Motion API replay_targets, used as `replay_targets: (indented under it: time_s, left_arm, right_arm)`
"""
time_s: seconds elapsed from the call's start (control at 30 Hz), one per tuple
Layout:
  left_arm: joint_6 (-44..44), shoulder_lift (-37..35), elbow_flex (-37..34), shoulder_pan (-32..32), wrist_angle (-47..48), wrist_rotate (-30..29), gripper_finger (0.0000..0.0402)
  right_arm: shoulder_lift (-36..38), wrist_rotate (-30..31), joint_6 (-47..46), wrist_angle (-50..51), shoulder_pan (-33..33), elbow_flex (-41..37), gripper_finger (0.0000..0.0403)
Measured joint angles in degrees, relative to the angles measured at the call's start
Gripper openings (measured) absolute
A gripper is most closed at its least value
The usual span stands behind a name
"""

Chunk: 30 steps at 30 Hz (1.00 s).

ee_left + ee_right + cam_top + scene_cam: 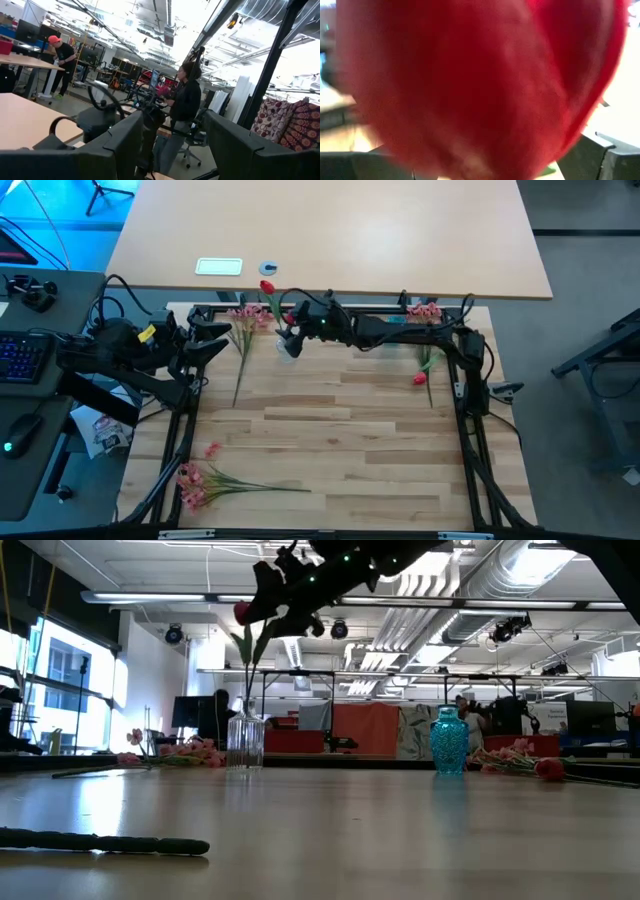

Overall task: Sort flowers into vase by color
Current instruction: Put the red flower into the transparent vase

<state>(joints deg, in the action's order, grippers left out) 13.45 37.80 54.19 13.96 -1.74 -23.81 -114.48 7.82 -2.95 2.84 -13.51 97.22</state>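
The right gripper [284, 323] hovers over the clear vase [245, 740], its jaws apart around the stem of a red tulip [243, 612] standing in that vase. The left gripper [212, 340] waits high over the table's left edge with open jaws. Another red tulip [420, 379] lies on the table [340, 440], well apart from the vase.

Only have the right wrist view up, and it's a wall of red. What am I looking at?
Observer: A red tulip bloom, right up against that camera. Its stem runs down into the clear glass vase.
Operator: Where's the right gripper?
Observer: The right gripper is above that vase, near the table's far edge.
Operator: Other reds to sort?
Observer: A second red tulip lies flat on the right side of the table.
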Motion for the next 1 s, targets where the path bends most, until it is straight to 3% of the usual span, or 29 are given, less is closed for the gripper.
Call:
replay_targets:
  time_s: [0.33, 0.53, 0.9, 1.0]
  left_arm:
    - [-0.02, 0.0, 0.0, 0.0, 0.09, 0.0, 0.0202]
    - [-0.07, 0.16, 0.0, 0.0, 0.31, 0.02, 0.0202]
    - [2.03, 1.15, 0.0, -0.04, 0.55, 0.04, 0.0202]
    - [2.38, 1.63, 0.0, -0.05, 0.54, 0.05, 0.0202]
  right_arm:
    - [0.31, -3.96, 11.91, 29.05, -0.45, 13.0, 0.0316]
    - [3.09, -4.08, 15.14, 39.84, -1.4, 16.34, 0.0316]
    - [7.45, -8.5, 11.41, 64.54, -2.27, 15.96, 0.0316]
    - [9.44, -8.31, 9.42, 65.8, -1.61, 9.14, 0.0316]
